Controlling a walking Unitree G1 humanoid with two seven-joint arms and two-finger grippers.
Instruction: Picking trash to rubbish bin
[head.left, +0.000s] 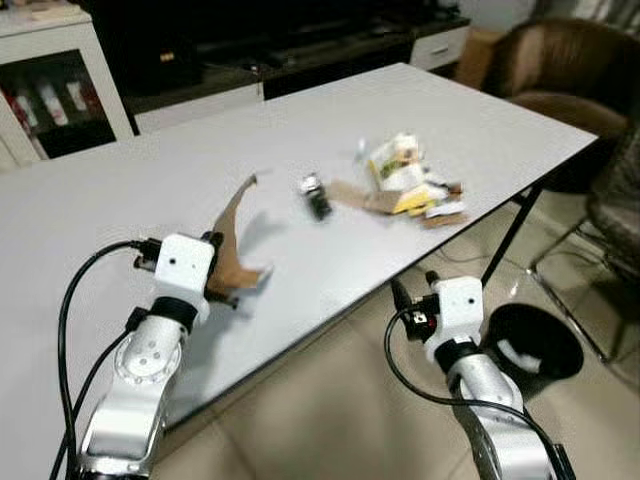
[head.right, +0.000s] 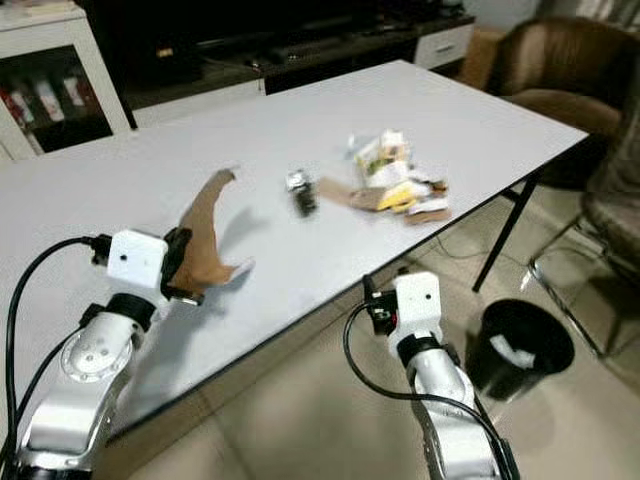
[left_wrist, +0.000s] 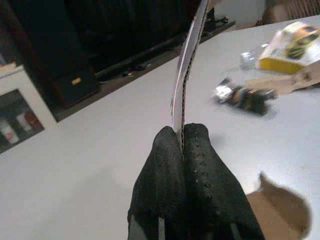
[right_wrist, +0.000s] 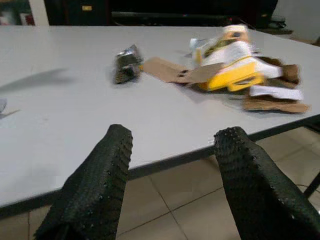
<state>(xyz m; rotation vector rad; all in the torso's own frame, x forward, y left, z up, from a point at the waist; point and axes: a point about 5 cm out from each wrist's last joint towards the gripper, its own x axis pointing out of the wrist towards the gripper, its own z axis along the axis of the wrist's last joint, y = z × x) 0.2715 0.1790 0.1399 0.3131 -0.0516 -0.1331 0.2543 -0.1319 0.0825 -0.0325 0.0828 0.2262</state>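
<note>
Cardboard, a curved brown strip (head.left: 232, 232), is pinched edge-on between the closed fingers (left_wrist: 165, 175) of the left pincer (head.left: 214, 268), lifted above the near part of the grey worktop (head.left: 120, 180) with its upper end arching up and away; the wrist view shows the two black pads pressed tight against either face of the strip. So one piece of rubbish is in hand but not yet delivered. Further along the worktop, toward its right edge, the rest waits: a small dark crumpled wrapper (head.left: 316, 195) lying apart, and just beyond it a heap made up of a flat brown card piece (right_wrist: 167, 70), a crushed yellow-and-white carton (head.left: 400, 170) and some torn scraps (right_wrist: 275, 97), all close to the rim. The right pincer (right_wrist: 172, 175) is raised just past the worktop's edge over the tiled floor (head.left: 330, 410), its fingers spread wide with nothing between them. The black rubbish bin (head.left: 535, 345) stands on the floor beside the worktop's right leg, near the right arm, and something pale already lies inside it (whether a liner or a dropped bit of trash, I cannot tell). By my reading the job is at an early stage: the held strip has to cross to the bin, and the wrapper and the heap are untouched.
</note>
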